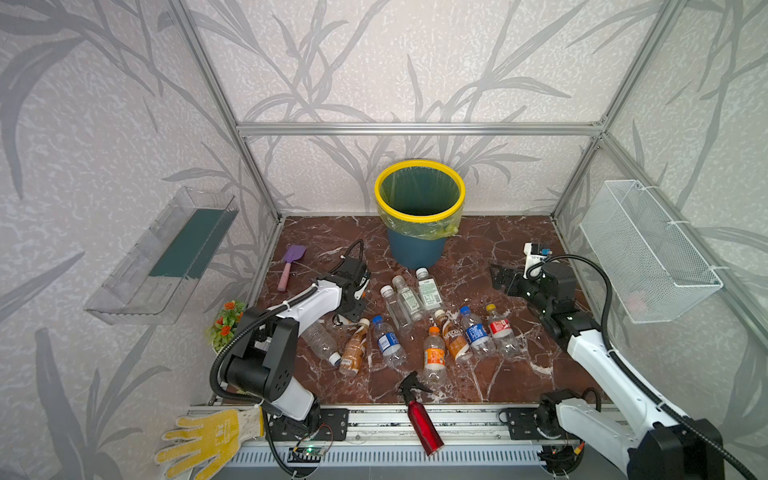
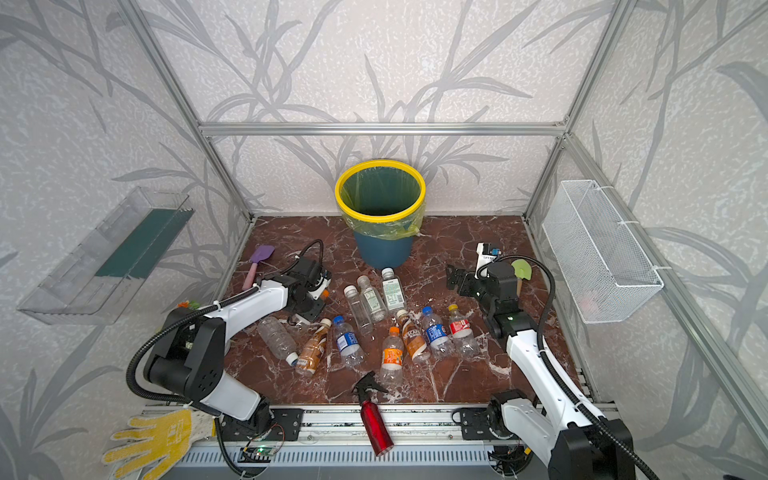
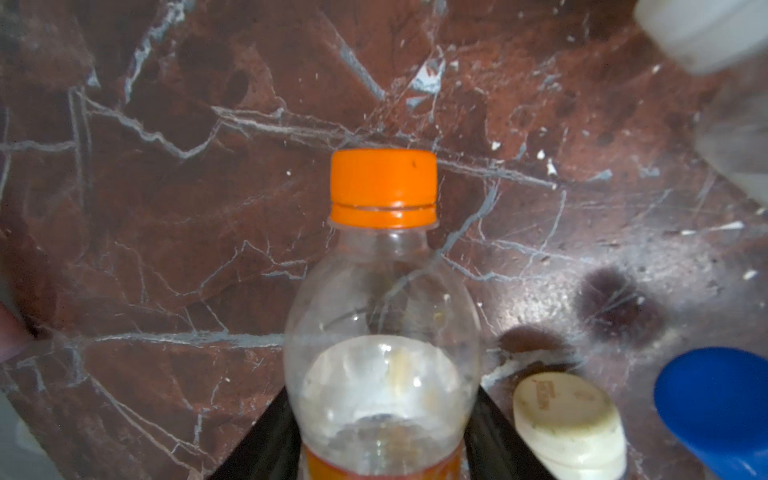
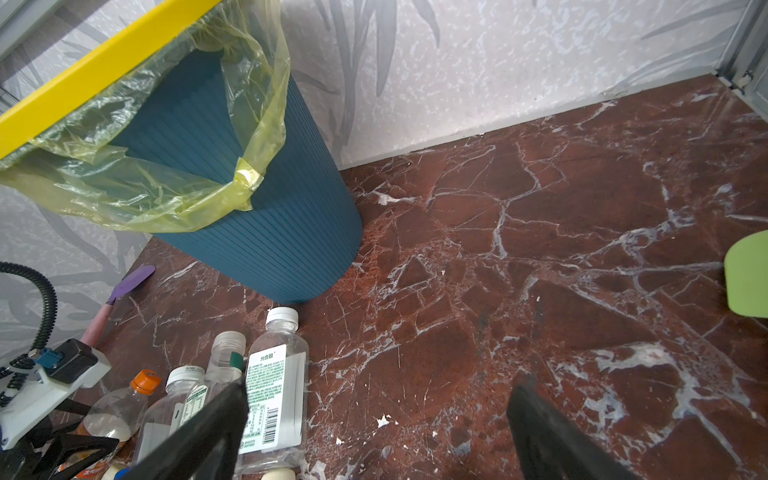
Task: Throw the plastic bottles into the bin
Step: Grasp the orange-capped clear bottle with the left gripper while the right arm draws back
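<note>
Pinching a clear plastic bottle with an orange cap (image 3: 382, 332), the left gripper (image 3: 381, 392) has both black fingers (image 3: 262, 440) pressed against the bottle's sides below the shoulder; cap points away from the wrist. Lifted or resting on the red-brown marble tabletop (image 1: 478, 249): cannot tell. Just beside this gripper, on its inner side: a brown plastic bottle with a cream cap (image 1: 353, 351) and a clear plastic bottle with a blue cap and blue label (image 1: 388, 343), both lying flat. More bottles lie in a loose group between the two grippers, among them three clear white-capped bottles (image 1: 409, 298) side by side. Round dark blue bin with a yellow rim and yellow-green liner (image 1: 415, 249) stands upright beyond both grippers, roughly midway between them, apart from each. Right gripper (image 4: 380, 386): jaws spread wide, bare marble showing between them; bin to its left, a little farther back.
</note>
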Robot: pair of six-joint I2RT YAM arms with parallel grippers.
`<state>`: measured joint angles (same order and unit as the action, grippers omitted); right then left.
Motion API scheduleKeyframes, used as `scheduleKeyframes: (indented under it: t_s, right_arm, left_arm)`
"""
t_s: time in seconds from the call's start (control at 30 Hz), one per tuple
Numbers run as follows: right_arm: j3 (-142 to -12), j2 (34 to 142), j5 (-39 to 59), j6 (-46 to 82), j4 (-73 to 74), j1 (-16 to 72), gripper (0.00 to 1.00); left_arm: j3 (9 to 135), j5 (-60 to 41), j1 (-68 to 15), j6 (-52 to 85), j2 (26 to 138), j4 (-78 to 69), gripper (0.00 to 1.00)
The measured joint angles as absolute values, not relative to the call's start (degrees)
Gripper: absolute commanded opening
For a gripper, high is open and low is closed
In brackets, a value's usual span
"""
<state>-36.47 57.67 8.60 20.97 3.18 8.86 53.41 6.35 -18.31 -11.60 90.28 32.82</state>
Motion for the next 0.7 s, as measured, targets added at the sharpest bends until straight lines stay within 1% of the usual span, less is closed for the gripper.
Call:
scheduleKeyframes:
  t_s: [0.07, 0.13, 0.23, 0.3, 0.33, 0.4, 0.5, 0.6, 0.7]
  right_arm:
    - [-36.4, 57.8, 8.6, 21.2, 3.2, 8.9, 0.97]
    - [-36.5, 57.8, 8.6, 21.2, 3.2, 8.9, 0.97]
    - [-36.5, 57.8, 8.6, 21.3, 3.2, 8.9, 0.97]
    - [-36.5, 57.8, 8.6, 21.3, 3.2, 8.9, 0.97]
    - [-36.5, 57.8, 8.6, 21.3, 3.2, 8.9, 0.97]
    - [-36.5, 58.1, 8.6, 21.3, 3.2, 8.9, 0.97]
    - [-36.5, 58.7, 8.6, 21.2, 3.1, 8.9, 0.96]
    - [-36.5, 58.7, 8.4, 21.2, 3.1, 8.9, 0.96]
    - [-36.5, 58.7, 8.2, 21.1, 2.8, 8.9, 0.96]
  left_arm:
    - [53.4, 6.3, -18.3, -11.4, 90.4, 32.5, 0.55]
    - [53.4, 6.2, -18.3, -11.4, 90.4, 32.5, 0.58]
    - [53.4, 6.1, -18.3, -10.9, 90.6, 32.5, 0.73]
    - [53.4, 5.9, -18.3, -10.4, 91.4, 32.7, 0.78]
    - [53.4, 5.9, -18.3, -10.4, 92.0, 32.8, 0.78]
    - [53.4, 6.0, -18.3, -10.2, 93.1, 33.1, 0.74]
    - [53.4, 6.2, -18.3, -10.0, 93.5, 33.6, 0.58]
    - [53.4, 6.1, -18.3, -9.6, 93.5, 33.8, 0.46]
    - [53.8, 6.2, -18.3, -9.6, 93.5, 33.9, 0.40]
